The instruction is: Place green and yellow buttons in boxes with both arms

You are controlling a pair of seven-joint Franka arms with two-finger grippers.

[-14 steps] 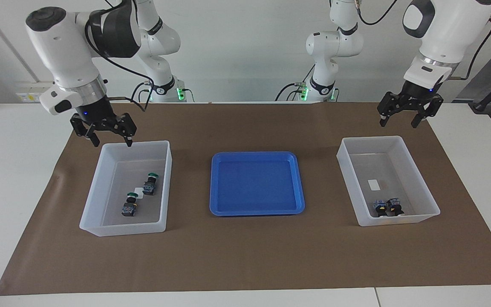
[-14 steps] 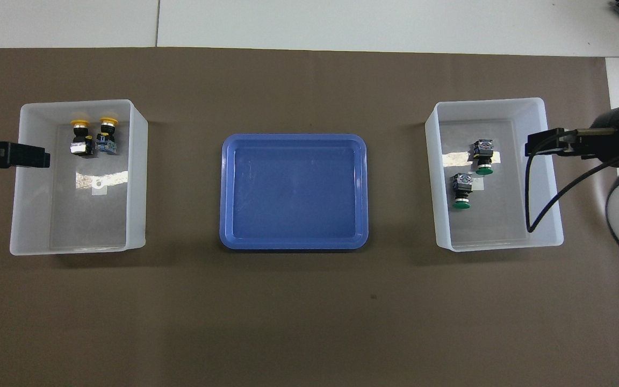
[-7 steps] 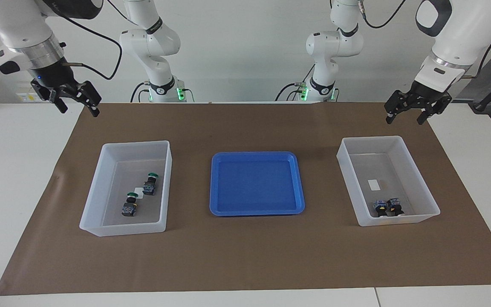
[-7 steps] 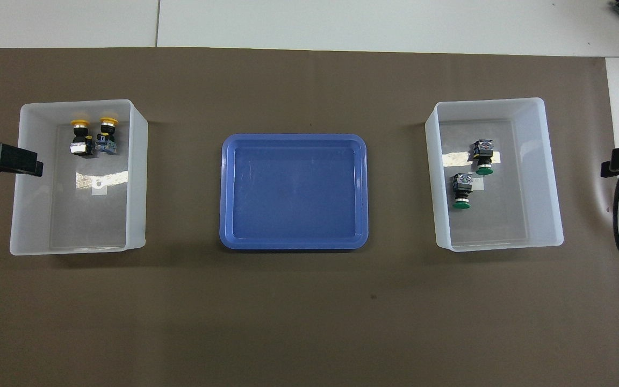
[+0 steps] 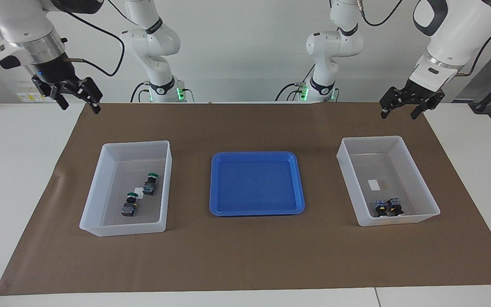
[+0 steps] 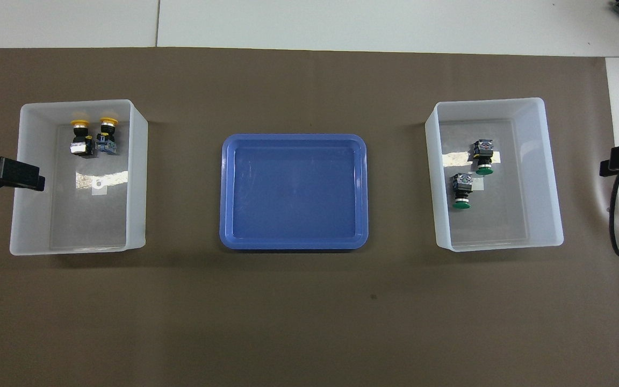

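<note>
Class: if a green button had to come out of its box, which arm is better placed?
Right: the right tool hangs open near the box of green buttons; the left tool waits at the other end.

On the counter (image 5: 28, 179), on a mat (image 6: 309, 312): a tray (image 6: 293, 244) at the middle, one box (image 6: 137, 177) toward the left arm's end, another box (image 6: 432, 177) toward the right arm's end, both well apart from the tray. In the first, two buttons (image 6: 93, 138) touching, side by side, at the corner farthest from the robots. In the second, two buttons (image 6: 472, 173) near mid-floor, close but apart.
</note>
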